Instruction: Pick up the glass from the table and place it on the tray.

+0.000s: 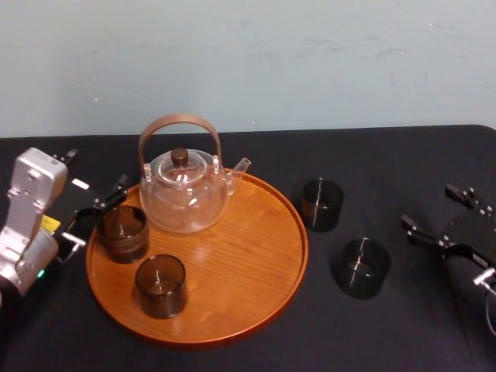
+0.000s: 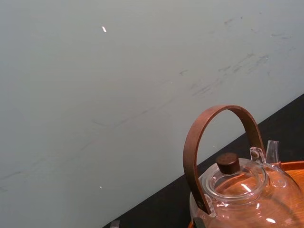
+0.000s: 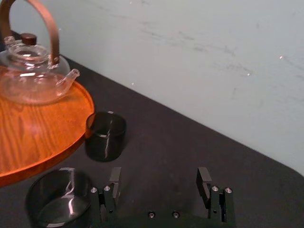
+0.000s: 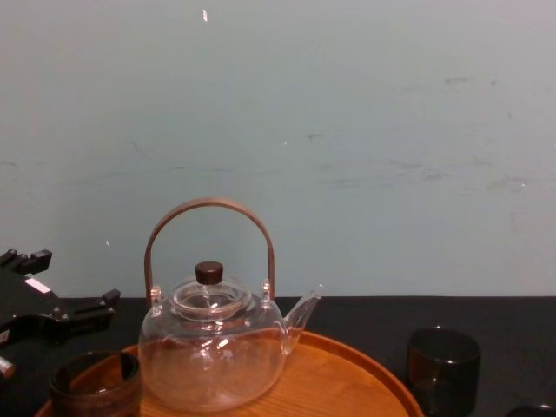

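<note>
The right pincer (image 1: 426,205) hangs spread and empty with a glass (image 1: 363,267) on the table (image 1: 403,333) just ahead of it, so to my eye it should centre over that rim before closing, while the left pincer (image 1: 94,213), also spread, idles beside the tray (image 1: 256,298).

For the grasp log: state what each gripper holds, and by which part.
Nothing is held. The left gripper stands open beside a glass on the tray; the right gripper is open over the table, empty.
</note>
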You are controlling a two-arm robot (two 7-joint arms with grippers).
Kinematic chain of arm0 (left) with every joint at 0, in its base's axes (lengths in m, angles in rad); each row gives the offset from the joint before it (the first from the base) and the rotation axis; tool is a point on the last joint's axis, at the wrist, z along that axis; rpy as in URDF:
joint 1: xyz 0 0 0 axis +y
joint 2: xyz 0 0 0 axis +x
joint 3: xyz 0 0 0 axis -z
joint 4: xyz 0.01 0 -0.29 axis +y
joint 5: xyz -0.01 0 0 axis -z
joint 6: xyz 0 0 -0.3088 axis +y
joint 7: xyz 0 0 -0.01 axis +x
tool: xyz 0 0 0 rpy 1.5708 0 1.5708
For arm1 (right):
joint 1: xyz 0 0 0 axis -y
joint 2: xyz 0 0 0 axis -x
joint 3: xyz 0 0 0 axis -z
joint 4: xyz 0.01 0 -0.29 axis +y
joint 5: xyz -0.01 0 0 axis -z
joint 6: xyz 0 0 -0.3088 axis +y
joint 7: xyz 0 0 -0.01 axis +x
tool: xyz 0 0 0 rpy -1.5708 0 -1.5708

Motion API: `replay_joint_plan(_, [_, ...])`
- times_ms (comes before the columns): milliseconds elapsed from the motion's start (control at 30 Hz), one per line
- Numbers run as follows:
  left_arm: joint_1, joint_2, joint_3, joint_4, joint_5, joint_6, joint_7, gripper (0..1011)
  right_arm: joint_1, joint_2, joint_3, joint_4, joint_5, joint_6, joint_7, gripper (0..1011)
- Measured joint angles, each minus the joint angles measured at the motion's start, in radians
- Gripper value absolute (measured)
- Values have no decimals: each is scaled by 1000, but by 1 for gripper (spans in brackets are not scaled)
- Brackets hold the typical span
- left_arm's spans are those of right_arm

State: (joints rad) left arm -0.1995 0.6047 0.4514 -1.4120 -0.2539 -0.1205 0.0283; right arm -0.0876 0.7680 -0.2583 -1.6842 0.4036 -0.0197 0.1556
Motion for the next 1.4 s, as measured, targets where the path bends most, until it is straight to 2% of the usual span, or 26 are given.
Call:
replay_joint_plan(333, [0, 0, 0, 0, 0, 0, 0, 1001, -67, 34, 40, -49, 17, 27, 50, 1002])
replay_joint_plan(700, [0, 0, 0, 0, 0, 0, 0, 1001, -101, 57, 45, -78, 7, 63, 123, 1003])
replay_joint_plan(1133, [0, 0, 0, 0, 0, 0, 0, 1001, -114, 59, 43, -94, -14, 98, 186, 1002])
replay_joint_plan(1400, [0, 0, 0, 0, 0, 0, 0, 1001, -112, 42, 39, -97, -22, 113, 225, 1002])
